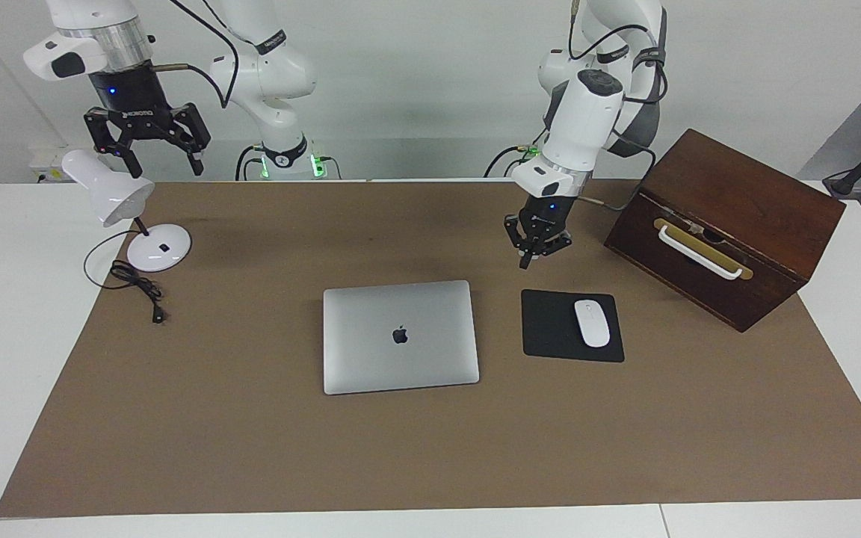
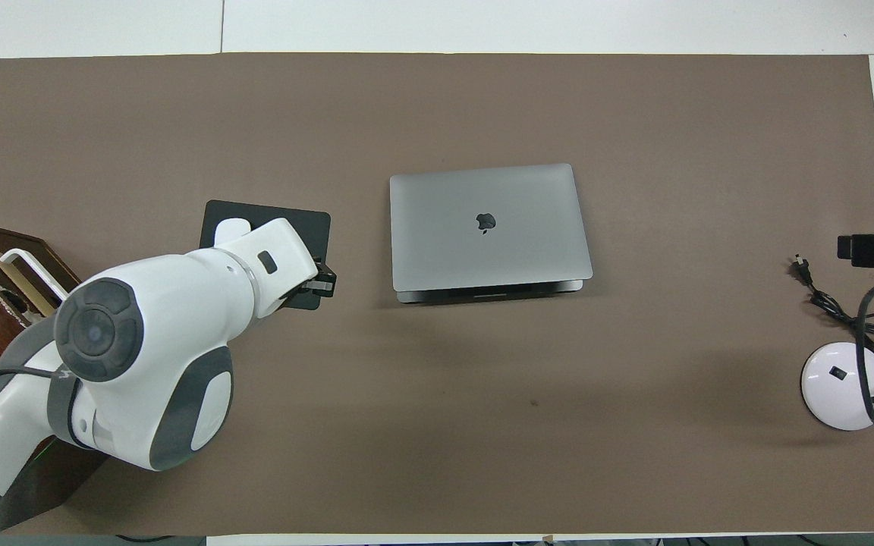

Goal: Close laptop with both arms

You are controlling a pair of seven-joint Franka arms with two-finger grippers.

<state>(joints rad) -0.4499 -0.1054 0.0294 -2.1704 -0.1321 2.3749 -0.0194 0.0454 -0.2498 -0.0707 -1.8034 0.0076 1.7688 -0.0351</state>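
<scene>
I see the laptop (image 1: 400, 336) lying flat mid-mat with its lid down, so I judge the closing done. My left gripper (image 1: 526, 261), fingertips pinched together and empty, hangs clear above the mat beside it; my right gripper (image 1: 158, 161) waits, spread open, over the lamp (image 1: 113, 193).

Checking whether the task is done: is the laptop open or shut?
Shut: the laptop lies flat, lid down, logo facing up.

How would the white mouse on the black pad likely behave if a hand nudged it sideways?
The white mouse looks smooth and rounded, so it would probably slide rather than tip. It seems small and light. The thin mouse pad under it may shift along.
</scene>
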